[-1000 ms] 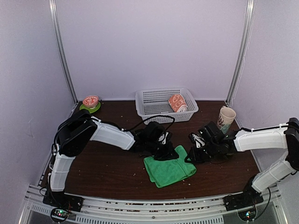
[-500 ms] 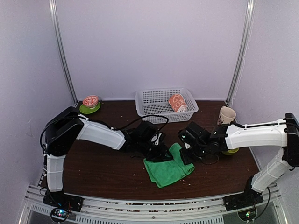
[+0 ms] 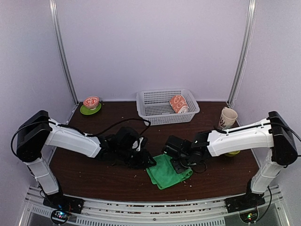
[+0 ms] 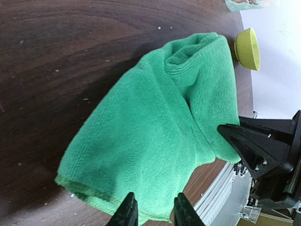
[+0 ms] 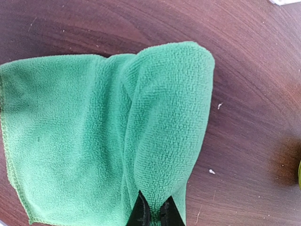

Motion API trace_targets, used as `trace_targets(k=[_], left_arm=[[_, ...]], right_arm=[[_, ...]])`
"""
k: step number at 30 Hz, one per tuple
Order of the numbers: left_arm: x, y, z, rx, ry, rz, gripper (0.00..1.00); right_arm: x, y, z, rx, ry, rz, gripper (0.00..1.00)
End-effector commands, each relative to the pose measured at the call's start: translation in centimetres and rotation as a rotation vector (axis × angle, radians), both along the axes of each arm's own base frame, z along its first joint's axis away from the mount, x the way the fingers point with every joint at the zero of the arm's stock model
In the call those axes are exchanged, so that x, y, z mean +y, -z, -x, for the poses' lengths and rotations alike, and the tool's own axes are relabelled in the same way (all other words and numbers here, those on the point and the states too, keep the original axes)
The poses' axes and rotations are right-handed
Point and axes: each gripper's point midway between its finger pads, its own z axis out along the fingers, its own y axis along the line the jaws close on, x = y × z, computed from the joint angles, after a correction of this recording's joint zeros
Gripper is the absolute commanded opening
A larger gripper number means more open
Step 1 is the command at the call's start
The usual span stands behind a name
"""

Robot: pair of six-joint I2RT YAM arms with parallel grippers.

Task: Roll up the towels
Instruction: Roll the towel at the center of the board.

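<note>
**Rolling green towel [image 3: 169, 172]**

Lies part-rolled at front-centre of tabletop [image 3: 94, 174]. Clamped at the fold by closed right end effector [image 5: 154, 210], at the hem by closed left end effector [image 4: 154, 212]. Keep tension even, turn fold over tightly.

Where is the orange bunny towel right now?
Top view: the orange bunny towel lies inside the white basket at the back, at the basket's right end, left of the cup.
</note>
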Motion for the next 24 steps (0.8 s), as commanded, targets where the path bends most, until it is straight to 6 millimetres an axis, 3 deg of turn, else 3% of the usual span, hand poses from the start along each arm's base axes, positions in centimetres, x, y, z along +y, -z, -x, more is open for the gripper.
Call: trace_targets(k=[1,4,7,14,18,24], left_arm=[[1.1,-0.4,-1.0,-0.053,-0.058,-0.004,0.28],[1.3,-0.1,-0.9,-0.054,-0.061,-0.007,0.28],[1.4,0.0,-0.8,-0.053,-0.063,-0.005,0.27],[0.9,-0.6,-1.2,-0.069,-0.058,0.01,0.27],[0.1,-1.3,-1.7,-0.084,-0.05,0.018,0.27],[-1.6,-2.2,-3.0,-0.1,-0.037,0.046,0.27]], right_arm=[[0.8,0.0,-0.1,-0.032,0.007,0.047,0.0],[1.9,0.5,0.5,-0.007,-0.014,0.028,0.01],[3.1,0.6,1.2,0.019,-0.039,-0.021,0.15],[5.5,0.2,2.3,0.078,-0.082,-0.166,0.32],[5.9,0.7,2.8,0.108,-0.086,-0.211,0.4],[5.6,1.8,2.9,0.138,-0.066,-0.27,0.41]])
